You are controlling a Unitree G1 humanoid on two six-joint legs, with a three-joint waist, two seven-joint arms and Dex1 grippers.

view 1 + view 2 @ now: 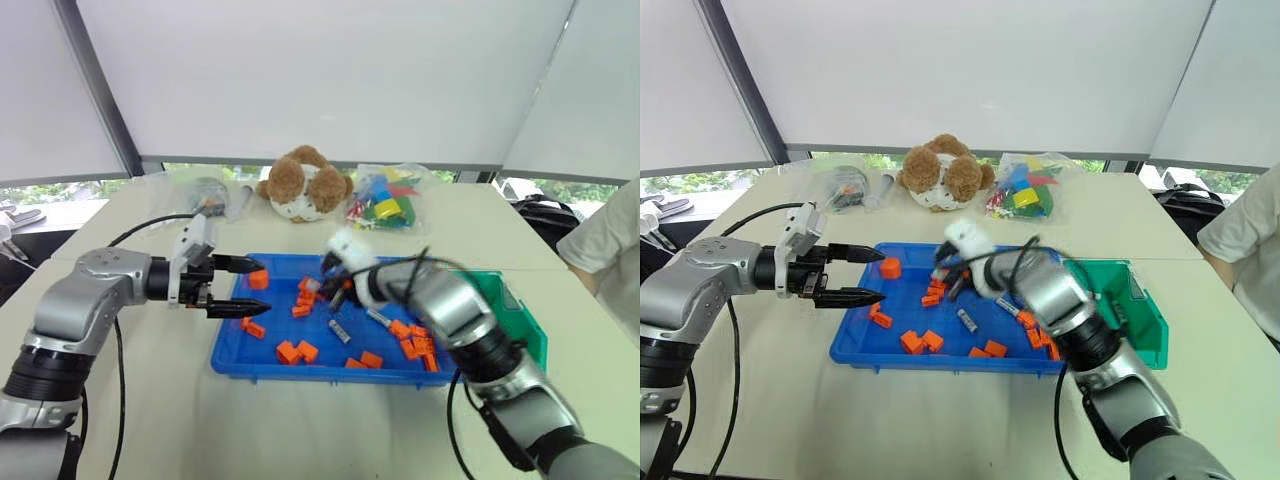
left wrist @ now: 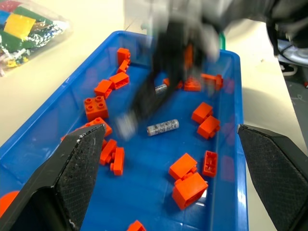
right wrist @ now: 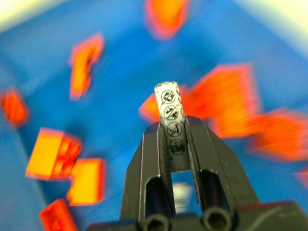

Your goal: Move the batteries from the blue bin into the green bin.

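Note:
The blue bin (image 1: pixel 300 372) lies in the middle of the table, strewn with orange blocks (image 1: pixel 298 351). Two batteries (image 1: pixel 340 331) (image 1: pixel 378 318) rest on its floor among them; one of these also shows in the left wrist view as a battery (image 2: pixel 162 127). My right gripper (image 3: pixel 172 126) is shut on another battery (image 3: pixel 171 120), held end-out between its fingers above the bin's middle. In the eye views the right gripper (image 1: pixel 335 282) is blurred. My left gripper (image 1: pixel 262 286) stands open over the bin's left edge, pointing right, nothing in it. The green bin (image 1: pixel 520 320) sits against the blue bin's right side.
A teddy bear (image 1: pixel 305 185) and a clear bag of coloured blocks (image 1: pixel 385 200) lie behind the blue bin. Another clear bag (image 1: pixel 205 190) is at the back left. A person's sleeve (image 1: pixel 610 250) shows at the right edge.

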